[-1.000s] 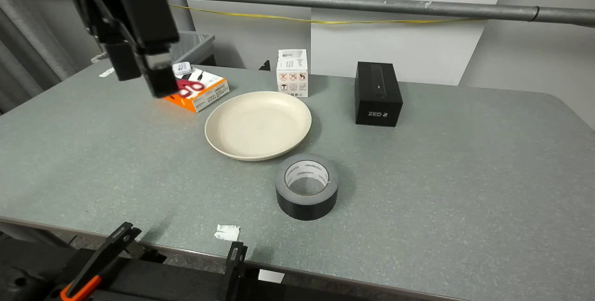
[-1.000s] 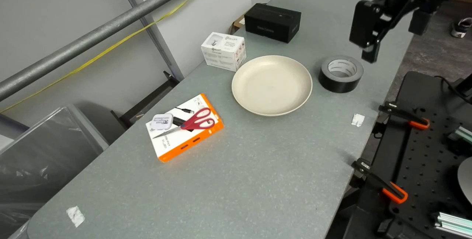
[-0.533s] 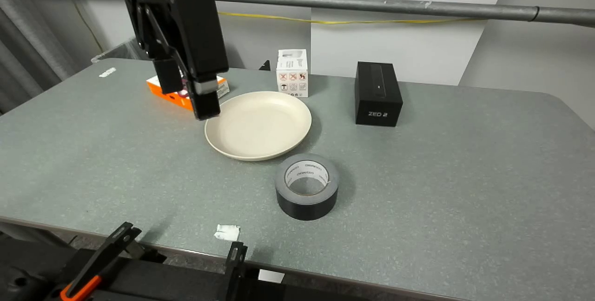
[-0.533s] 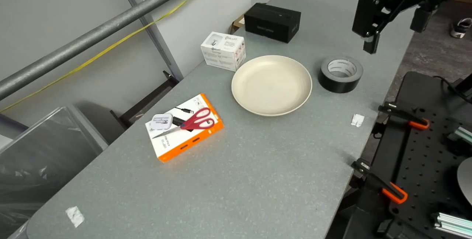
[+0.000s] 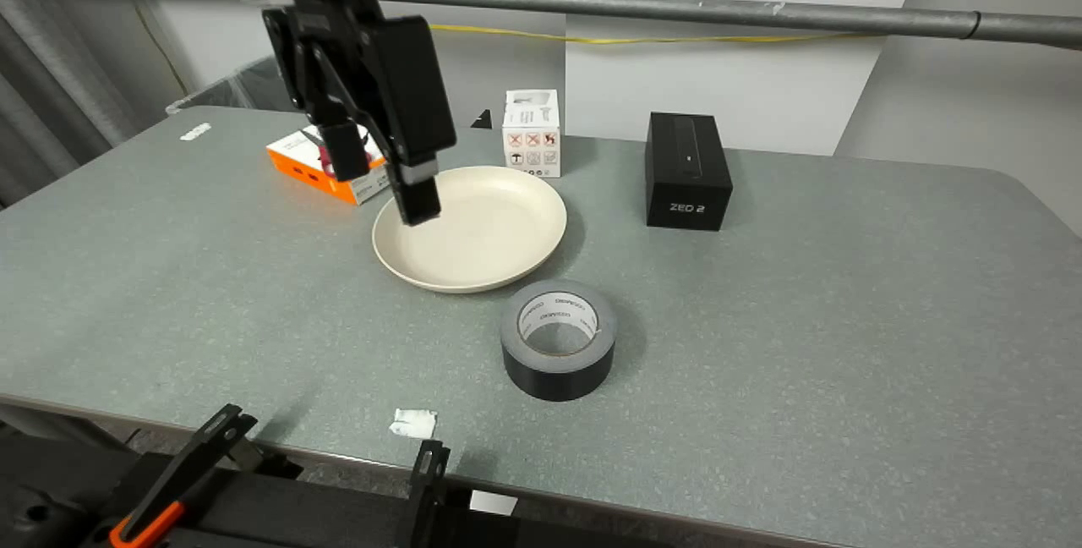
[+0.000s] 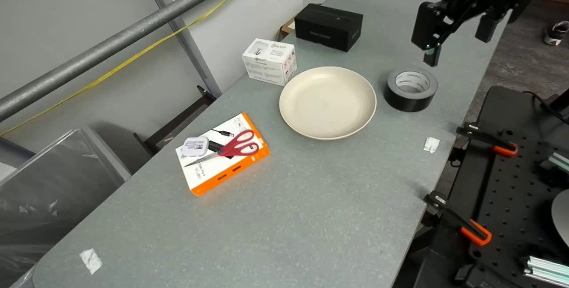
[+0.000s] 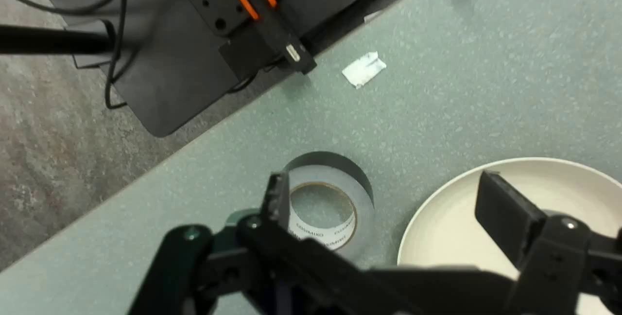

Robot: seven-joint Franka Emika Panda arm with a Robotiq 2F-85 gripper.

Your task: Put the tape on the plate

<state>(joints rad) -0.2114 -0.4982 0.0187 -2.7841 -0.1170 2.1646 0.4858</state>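
Note:
The tape, a dark grey roll [image 5: 554, 380], lies flat on the table close to the plate, apart from it, in both exterior views [image 6: 409, 102]. The cream plate [image 5: 490, 243] is bare in both exterior views [image 6: 328, 103]. My gripper [image 5: 383, 180] is open and empty, in the air above the table; it also shows in an exterior view [image 6: 458, 44] above the tape's level. In the wrist view the open fingers [image 7: 391, 208] stand wide apart. The left finger covers part of the tape [image 7: 364, 215], and the right finger overlaps the plate [image 7: 449, 227].
A black box [image 5: 686, 172] and a white box [image 5: 531, 138] stand behind the plate. An orange-and-white packet [image 6: 222, 154] carries red scissors [image 6: 238, 144] and a small white case [image 6: 194, 146]. Black-and-orange clamps [image 6: 486, 139] grip the table's near edge. A pipe [image 5: 634, 7] runs along the wall.
My gripper has moved rightward and lower in an exterior view, now overlapping the plate's left part there. It stays open. The tape and plate have not moved.

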